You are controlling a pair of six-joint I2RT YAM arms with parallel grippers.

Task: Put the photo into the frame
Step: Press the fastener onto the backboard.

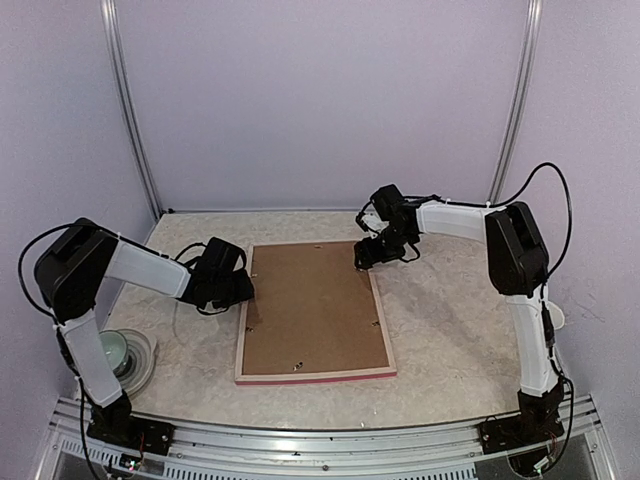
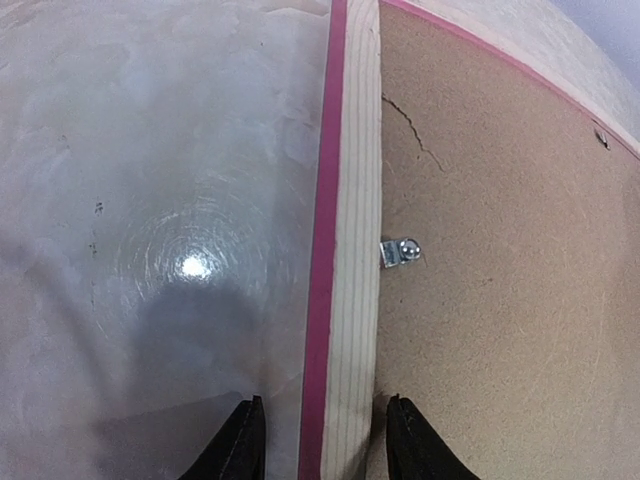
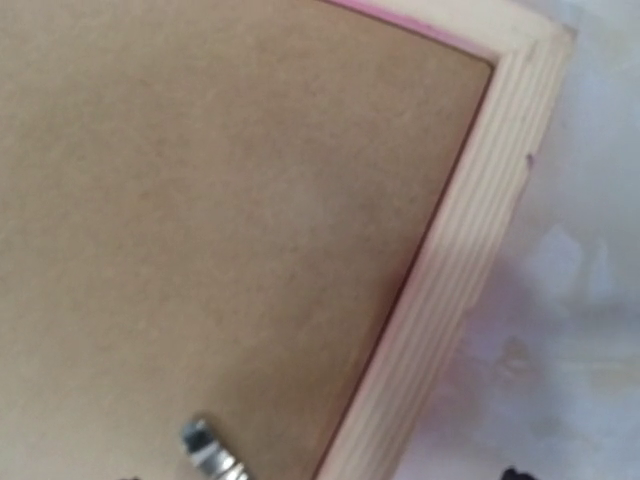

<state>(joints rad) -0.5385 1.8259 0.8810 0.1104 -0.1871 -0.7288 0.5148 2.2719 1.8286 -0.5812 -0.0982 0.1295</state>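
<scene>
Plainly, the left claw [image 2: 325,445] straddles the left rail of the frame [image 2: 350,280] — half-spread, grip unclear — right claw [image 1: 372,252] spread unseen.

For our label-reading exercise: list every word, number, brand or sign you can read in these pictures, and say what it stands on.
None. No readable text shows on the frame, the backing board or the table in any view.

The frame [image 1: 315,374] is lying flat in the middle of the table [image 1: 450,330], with the backing board [image 1: 315,300] sitting in it. The left gripper [image 2: 325,450] is straddling its left rail. The right gripper [image 1: 367,255] is hanging at its far right corner. A dish [image 1: 145,360] is sitting at the near left.
</scene>
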